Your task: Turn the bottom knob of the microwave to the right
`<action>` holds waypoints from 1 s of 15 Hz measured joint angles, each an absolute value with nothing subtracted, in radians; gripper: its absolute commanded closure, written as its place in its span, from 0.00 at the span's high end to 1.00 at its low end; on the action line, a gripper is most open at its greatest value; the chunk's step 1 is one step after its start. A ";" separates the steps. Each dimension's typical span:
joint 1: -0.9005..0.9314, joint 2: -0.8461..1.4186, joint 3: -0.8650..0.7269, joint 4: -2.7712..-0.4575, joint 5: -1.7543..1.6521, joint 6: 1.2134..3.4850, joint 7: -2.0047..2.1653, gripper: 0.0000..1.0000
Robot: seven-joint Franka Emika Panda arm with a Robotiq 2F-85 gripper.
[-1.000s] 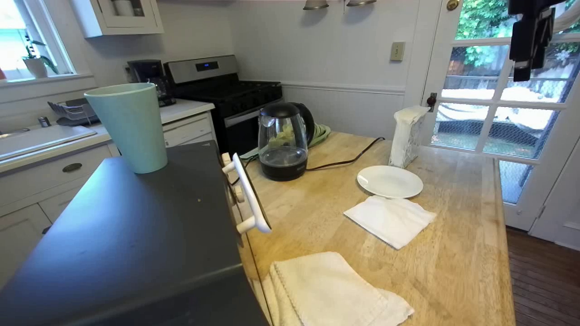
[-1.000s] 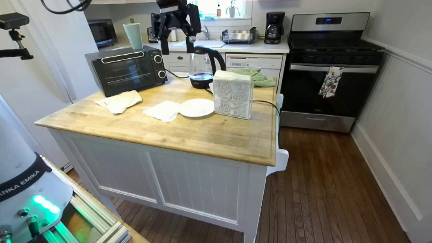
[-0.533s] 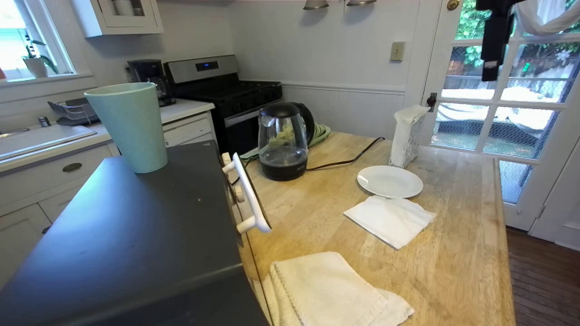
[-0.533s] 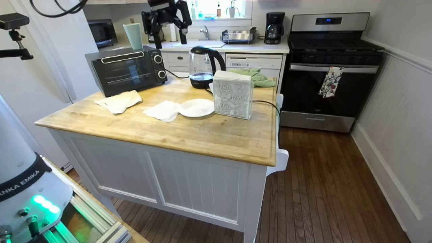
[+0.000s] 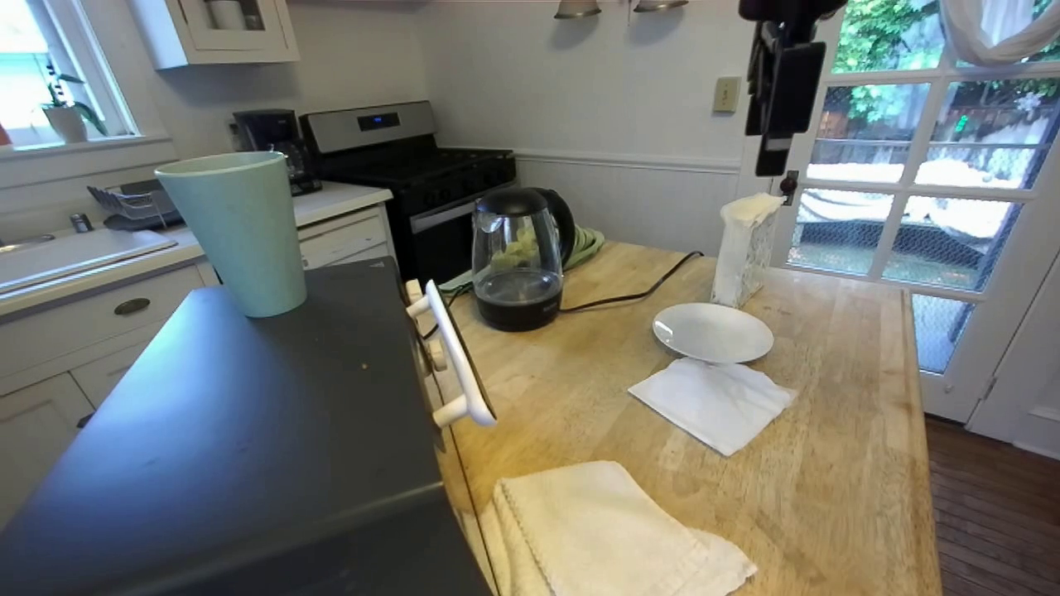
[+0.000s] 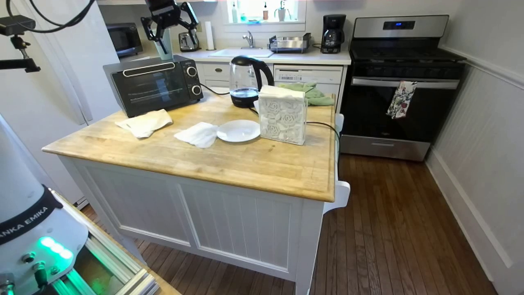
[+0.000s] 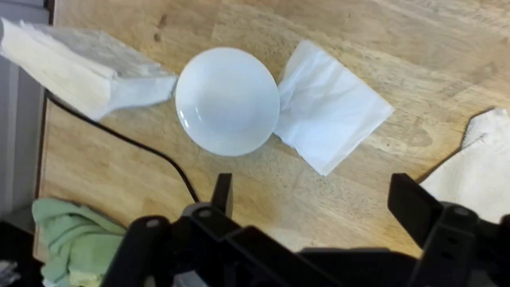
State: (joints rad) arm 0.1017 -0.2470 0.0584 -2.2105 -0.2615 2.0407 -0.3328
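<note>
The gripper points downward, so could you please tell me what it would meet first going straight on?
Most likely the wooden tabletop or the white napkin lying on it; the wrist view shows both ahead of the open gripper, but depth leaves the exact spot unclear.

Dark, boxy toaster oven, upright on the wooden tabletop
Its door looks shut to me; to the door's right sits the pale-ringed bottom knob, the lower of two.
</note>
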 measured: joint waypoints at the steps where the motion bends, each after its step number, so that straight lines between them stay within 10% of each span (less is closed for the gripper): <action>1: 0.117 -0.230 0.068 -2.211 -0.260 2.082 -0.353 1.00; 15: 0.195 0.132 0.147 -2.103 -0.022 2.518 -0.832 1.00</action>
